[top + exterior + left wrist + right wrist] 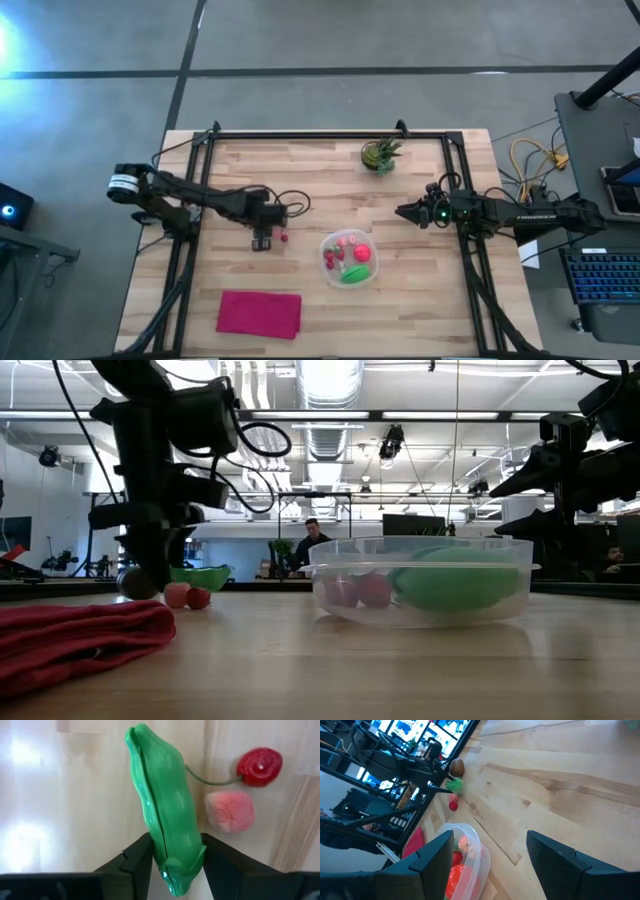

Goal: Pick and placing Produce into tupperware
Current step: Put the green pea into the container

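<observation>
High view shows the tupperware (349, 259) at lower centre already holding several produce pieces, while the left gripper (263, 241), fingers clamped on a green pea pod (162, 815), works left of it beside a cherry (259, 766) and pink piece (229, 810) still loose, and the right gripper (404, 211) waits part open and empty at centre right.

My left gripper (172, 865) is covering the lower end of the green pod (162, 815); the tupperware (470, 855) is being cut off by the edge.
</observation>
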You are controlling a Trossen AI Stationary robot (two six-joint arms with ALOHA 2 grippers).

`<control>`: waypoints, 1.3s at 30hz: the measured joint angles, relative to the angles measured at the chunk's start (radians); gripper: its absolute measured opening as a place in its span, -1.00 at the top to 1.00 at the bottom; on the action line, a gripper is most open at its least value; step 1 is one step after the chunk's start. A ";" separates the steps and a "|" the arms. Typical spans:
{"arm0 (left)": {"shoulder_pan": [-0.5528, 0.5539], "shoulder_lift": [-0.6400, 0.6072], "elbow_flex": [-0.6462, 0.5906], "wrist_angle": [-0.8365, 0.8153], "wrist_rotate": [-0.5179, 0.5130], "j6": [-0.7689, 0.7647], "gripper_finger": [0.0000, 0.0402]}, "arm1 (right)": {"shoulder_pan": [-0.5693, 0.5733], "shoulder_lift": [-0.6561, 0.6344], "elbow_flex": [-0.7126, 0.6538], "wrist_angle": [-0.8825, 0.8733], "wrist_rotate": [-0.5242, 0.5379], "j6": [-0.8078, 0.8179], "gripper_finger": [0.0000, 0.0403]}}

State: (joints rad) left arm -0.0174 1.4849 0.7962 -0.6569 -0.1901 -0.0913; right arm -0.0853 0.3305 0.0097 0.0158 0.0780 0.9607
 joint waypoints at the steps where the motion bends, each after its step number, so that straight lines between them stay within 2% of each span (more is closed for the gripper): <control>1: 0.003 0.000 0.006 -0.006 -0.003 0.000 0.32 | 0.000 0.000 0.000 0.000 0.000 0.000 -0.20; 5: 0.007 -0.001 0.062 -0.062 -0.046 0.001 0.33 | 0.000 0.000 0.000 0.000 0.000 0.000 -0.20; 10: 0.003 -0.014 0.219 -0.094 -0.047 0.001 0.33 | 0.000 0.000 0.000 0.000 0.000 0.005 -0.20; 12: 0.002 -0.016 0.290 -0.071 0.012 0.001 0.33 | 0.000 0.000 0.000 0.000 0.000 0.004 -0.20; 14: 0.002 -0.016 0.347 -0.007 0.128 0.000 0.33 | 0.000 0.000 0.000 0.000 0.000 0.005 -0.20; 18: -0.023 -0.011 0.397 0.220 0.363 -0.036 0.33 | 0.000 0.000 0.000 0.000 0.000 0.008 -0.20; 21: -0.057 0.024 0.400 0.354 0.437 -0.085 0.32 | 0.000 0.000 0.000 0.000 0.000 0.008 -0.20; 28: -0.105 0.247 0.420 0.500 0.446 -0.258 0.27 | 0.000 0.005 0.000 0.000 0.000 0.008 -0.20; 33: -0.117 0.389 0.520 0.381 0.445 -0.298 0.26 | 0.000 0.005 0.000 0.000 0.000 0.029 -0.20; 39: -0.138 0.440 0.615 0.272 0.445 -0.296 0.26 | 0.000 0.006 0.000 -0.002 -0.010 0.035 -0.20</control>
State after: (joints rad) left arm -0.1551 1.9247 1.4115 -0.3847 0.2546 -0.3870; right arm -0.0853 0.3363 0.0097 0.0143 0.0677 0.9955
